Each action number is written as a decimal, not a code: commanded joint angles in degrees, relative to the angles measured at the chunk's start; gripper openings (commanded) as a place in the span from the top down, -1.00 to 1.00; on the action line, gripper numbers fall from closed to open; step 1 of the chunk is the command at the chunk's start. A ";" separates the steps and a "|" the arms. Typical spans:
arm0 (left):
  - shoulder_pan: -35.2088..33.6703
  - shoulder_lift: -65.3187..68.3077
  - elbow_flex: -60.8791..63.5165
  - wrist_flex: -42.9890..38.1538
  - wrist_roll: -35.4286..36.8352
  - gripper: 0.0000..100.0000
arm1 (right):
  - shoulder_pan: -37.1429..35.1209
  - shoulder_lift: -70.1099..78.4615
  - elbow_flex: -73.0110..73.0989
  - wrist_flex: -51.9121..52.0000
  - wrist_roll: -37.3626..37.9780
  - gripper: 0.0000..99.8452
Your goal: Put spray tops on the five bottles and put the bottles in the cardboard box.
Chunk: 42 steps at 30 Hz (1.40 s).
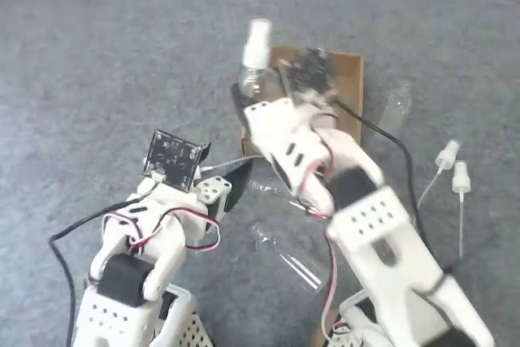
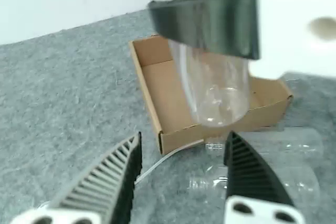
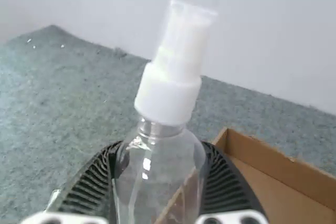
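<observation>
Right hand is clamped round the belly of a bottle, upright, with a spray top already on it. It hangs at the far left corner of the cardboard box. From the left wrist view, the bottle's base looks about level with the box wall, more over it than past it, but I can't tell if it's touching.

So I'd say this is the drop-off step. To do it well, carry the bottle a bit farther in over the box floor so the base clears the rim. Then lower it and only let go once it's sitting or lying inside. Letting go right at the corner would probably tip it back out.

Left hand is spread open with nothing in it, well above the desk just short of the box's near wall. It's close enough to clip the right arm if either one swings across.

Room-wise, bare box floor shows beside the bottle. Two uncapped bottles lie on the desk between the arms. Another clear bottle sits beyond the right side of the box. Two loose spray tops lie well apart from the box on that same side. A black cable trails by the box there, so watch for snags.
</observation>
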 commanded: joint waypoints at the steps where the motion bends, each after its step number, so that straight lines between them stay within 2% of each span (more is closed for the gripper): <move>1: -0.79 0.18 2.15 -5.71 0.79 0.51 | -4.79 4.88 -12.04 6.02 -0.53 0.99; 5: -0.79 0.18 3.65 -7.21 0.70 0.51 | -7.43 5.41 -15.47 11.91 -0.44 0.99; 14: -0.79 0.35 4.53 -7.74 0.70 0.51 | -7.25 -0.57 -15.21 20.44 -0.44 0.99; 20: -0.79 0.26 5.32 -8.44 0.70 0.51 | -3.56 -2.51 -15.21 21.41 -0.44 0.99; 26: -0.88 0.26 5.41 -8.44 0.70 0.51 | 4.79 2.24 -15.56 12.62 -0.35 0.99; 30: -3.60 0.18 5.93 -8.79 1.05 0.53 | 8.84 9.89 -15.56 3.65 -0.35 0.99; 32: -5.01 0.18 5.93 -8.79 1.14 0.65 | 10.24 13.67 -15.56 -1.98 -0.35 0.99; 35: -5.54 0.18 5.93 -8.97 1.14 0.98 | 11.91 19.30 -15.65 -9.01 -0.35 0.99; 40: -5.45 0.18 8.13 -12.57 1.14 0.98 | 13.23 27.56 -15.74 -18.77 -0.44 0.99; 42: -5.54 0.18 8.92 -13.98 1.14 0.98 | 13.23 30.73 -17.76 -19.74 -0.44 0.99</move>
